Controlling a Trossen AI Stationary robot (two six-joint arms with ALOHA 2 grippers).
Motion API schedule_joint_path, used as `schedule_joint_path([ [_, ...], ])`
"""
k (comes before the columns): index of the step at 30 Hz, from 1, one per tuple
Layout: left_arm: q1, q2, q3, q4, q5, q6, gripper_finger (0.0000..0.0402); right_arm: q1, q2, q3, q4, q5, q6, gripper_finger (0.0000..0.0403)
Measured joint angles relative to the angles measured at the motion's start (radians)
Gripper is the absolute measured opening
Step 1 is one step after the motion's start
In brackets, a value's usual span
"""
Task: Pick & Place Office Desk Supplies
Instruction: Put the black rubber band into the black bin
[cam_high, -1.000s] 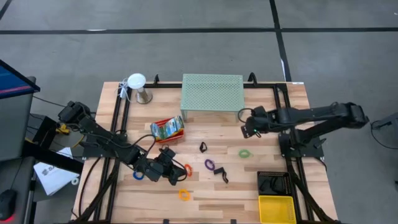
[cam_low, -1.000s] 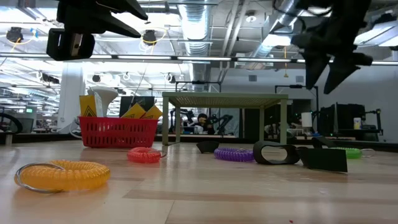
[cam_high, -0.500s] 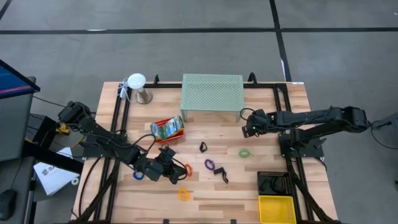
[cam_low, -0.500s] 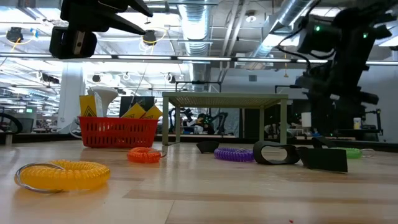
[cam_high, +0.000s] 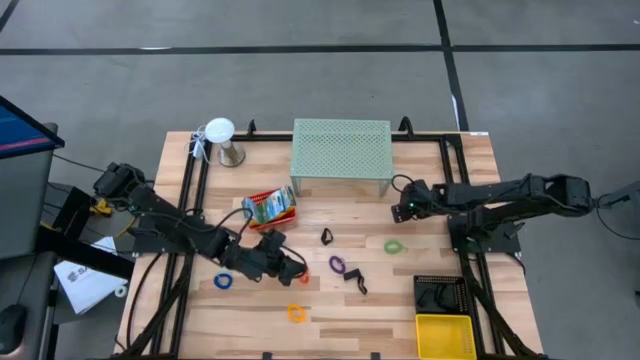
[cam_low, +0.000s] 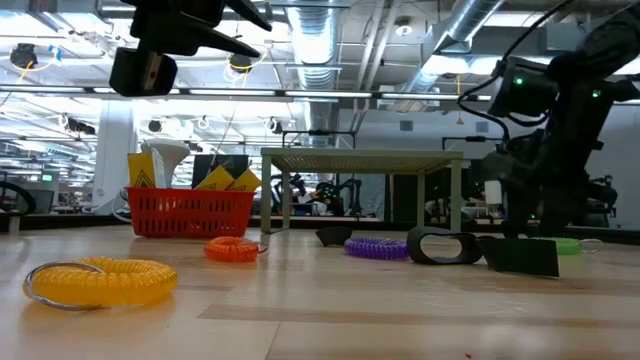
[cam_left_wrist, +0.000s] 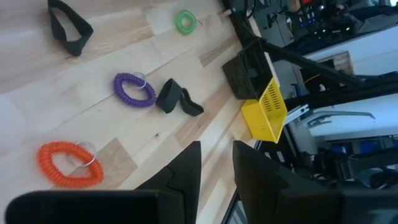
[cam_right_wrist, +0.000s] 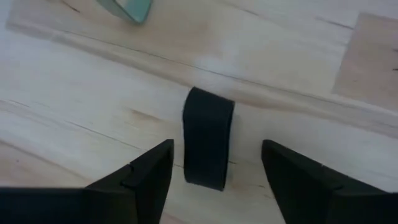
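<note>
My right gripper (cam_right_wrist: 214, 186) is open and low over the table in front of the mint-green mesh shelf (cam_high: 341, 148). Its fingers stand on either side of a small black clip (cam_right_wrist: 208, 144) that lies on the wood. My left gripper (cam_left_wrist: 216, 177) hangs open above the table's middle (cam_high: 287, 268), holding nothing. An orange coil loop (cam_left_wrist: 68, 165) lies beside it, with a purple loop (cam_left_wrist: 134, 91) and a black clip (cam_left_wrist: 176, 99) further toward the right edge. A green loop (cam_high: 394, 246), a blue loop (cam_high: 222, 282) and a yellow loop (cam_high: 296, 313) also lie on the table. Crayon boxes stand in the red tray (cam_high: 270, 208).
A black tray (cam_high: 440, 293) and a yellow tray (cam_high: 443, 335) sit at the near right corner. A white stand (cam_high: 220, 140) is at the far left. Another black clip (cam_high: 326, 237) lies mid-table. Black rails run along the left and right table edges.
My right gripper has come down from well above the table to just over it, a little nearer the table's near edge, and stays open. My left gripper has moved toward the table's right edge, staying high.
</note>
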Motion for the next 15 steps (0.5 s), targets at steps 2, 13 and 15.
schedule_joint_path([
  [2, 0.004, 0.000, 0.000, 0.009, 0.004, 0.000, 0.0088, 0.001, -0.002, -0.007, 0.000, 0.004, -0.009, 0.0199],
  [13, 0.007, 0.000, 0.000, 0.008, 0.006, 0.014, 0.0088, 0.071, -0.038, -0.005, 0.023, -0.024, 0.026, 0.0008],
  [15, 0.006, 0.000, 0.000, 0.008, 0.007, 0.023, 0.0088, 0.110, -0.075, 0.013, 0.012, -0.025, 0.059, 0.0004],
])
